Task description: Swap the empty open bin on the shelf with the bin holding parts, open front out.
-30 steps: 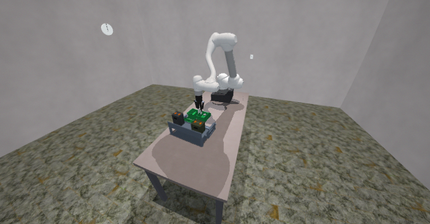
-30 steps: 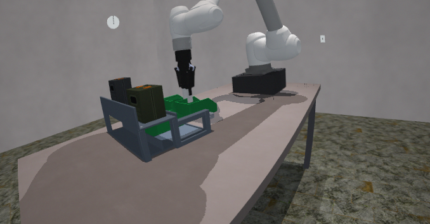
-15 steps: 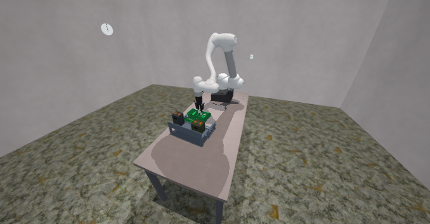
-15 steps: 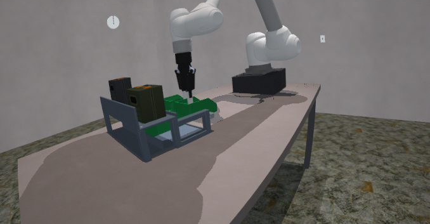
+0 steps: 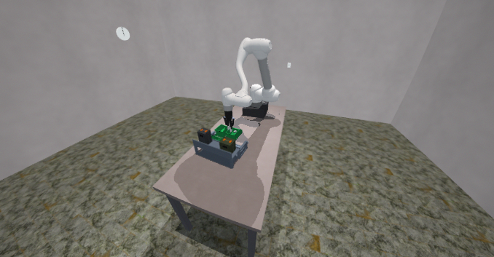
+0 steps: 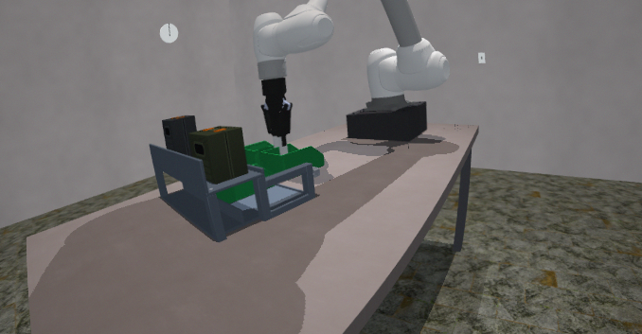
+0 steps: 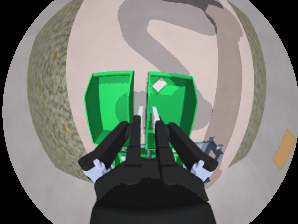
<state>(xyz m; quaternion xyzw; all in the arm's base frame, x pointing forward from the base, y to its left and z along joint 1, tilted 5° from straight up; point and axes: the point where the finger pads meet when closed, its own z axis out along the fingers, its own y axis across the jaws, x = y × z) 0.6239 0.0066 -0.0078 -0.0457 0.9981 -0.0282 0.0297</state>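
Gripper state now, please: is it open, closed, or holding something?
Gripper: nearly closed, fingers astride a wall of the green bin; whether it grips firmly cannot be told.

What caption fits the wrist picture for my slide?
Nearly closed end effector poised over the wall between two green bins, above the table.
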